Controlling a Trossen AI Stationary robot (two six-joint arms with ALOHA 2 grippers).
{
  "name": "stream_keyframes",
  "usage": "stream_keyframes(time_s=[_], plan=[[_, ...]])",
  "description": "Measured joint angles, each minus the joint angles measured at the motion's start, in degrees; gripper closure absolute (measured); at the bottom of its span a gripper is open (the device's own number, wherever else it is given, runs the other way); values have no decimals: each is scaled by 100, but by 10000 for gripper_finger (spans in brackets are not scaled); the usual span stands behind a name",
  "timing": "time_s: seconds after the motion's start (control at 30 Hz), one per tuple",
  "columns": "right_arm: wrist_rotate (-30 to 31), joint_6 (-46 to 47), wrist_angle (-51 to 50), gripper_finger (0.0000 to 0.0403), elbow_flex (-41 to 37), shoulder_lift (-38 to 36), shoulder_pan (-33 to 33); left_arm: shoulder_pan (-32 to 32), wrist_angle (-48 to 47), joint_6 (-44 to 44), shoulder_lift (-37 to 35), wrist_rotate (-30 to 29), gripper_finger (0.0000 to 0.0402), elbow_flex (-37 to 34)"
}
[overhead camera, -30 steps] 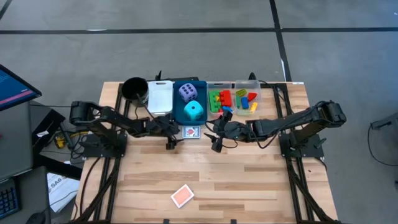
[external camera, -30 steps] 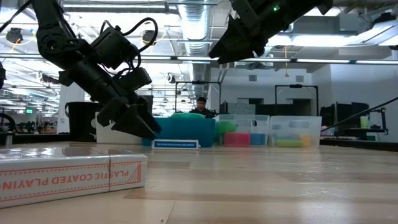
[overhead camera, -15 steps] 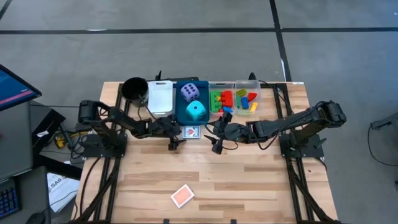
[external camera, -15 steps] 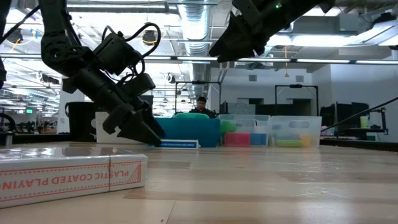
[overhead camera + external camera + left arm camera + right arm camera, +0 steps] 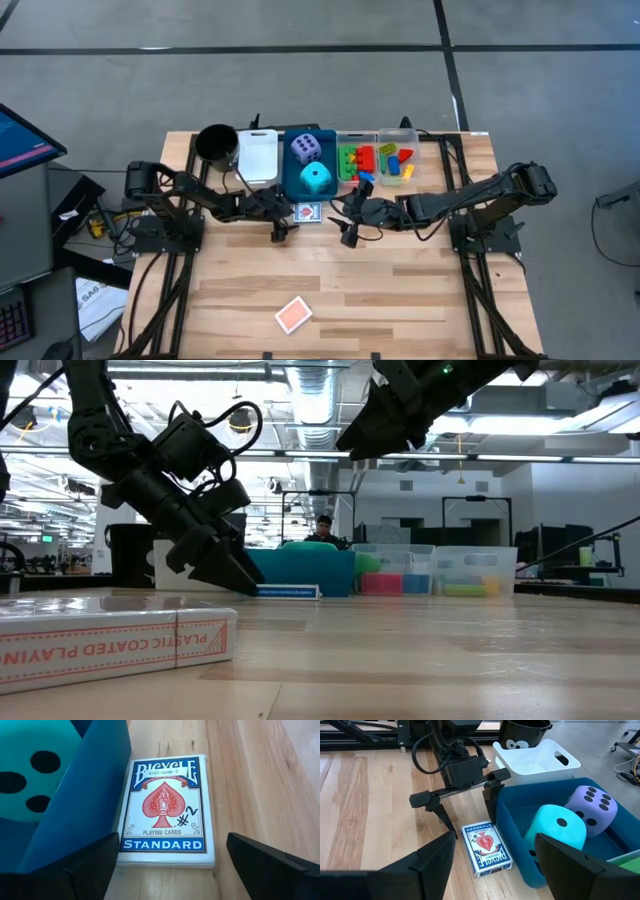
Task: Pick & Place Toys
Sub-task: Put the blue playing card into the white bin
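Observation:
A blue-faced playing-card box (image 5: 165, 810) lies flat on the table, right beside the blue bin's near wall (image 5: 85, 805); it also shows in the high view (image 5: 308, 212) and the right wrist view (image 5: 486, 846). My left gripper (image 5: 172, 840) is open and low over the table, with one finger on each side of the box's near end, touching neither side (image 5: 287, 216). My right gripper (image 5: 348, 222) is open and empty, raised to the right of the box. A red-backed card box (image 5: 293, 315) lies near the front edge. A purple die (image 5: 304, 148) and a cyan die (image 5: 315, 178) sit in the blue bin.
A black cup (image 5: 216, 142), a white bin (image 5: 258, 155), the blue bin (image 5: 290, 180) and two clear bins (image 5: 378, 135) holding coloured bricks (image 5: 360, 160) stand in a row along the far side. The two grippers face each other closely across the card box.
My left gripper has moved a little down, closing on the blue-faced card box, and stays open. The box has not moved.

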Motion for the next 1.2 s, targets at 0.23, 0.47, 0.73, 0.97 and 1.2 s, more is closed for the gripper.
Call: stream_keyframes(time_s=[0.23, 0.47, 0.73, 0.97, 1.2], plan=[[-1, 0, 0, 133, 0, 0, 0, -81, -41, -86, -14, 206, 39, -7], [1, 0, -2, 133, 0, 0, 0, -546, -50, -341, -13, 686, 39, -9], [1, 1, -2, 133, 0, 0, 0, -1066, 232, -361, -4, 198, 39, -32], [3, 2, -4, 133, 0, 0, 0, -1084, 482, -780, -323, -648, 39, -39], [3, 2, -4, 133, 0, 0, 0, -1321, 487, -1097, -480, -766, 39, -37]])
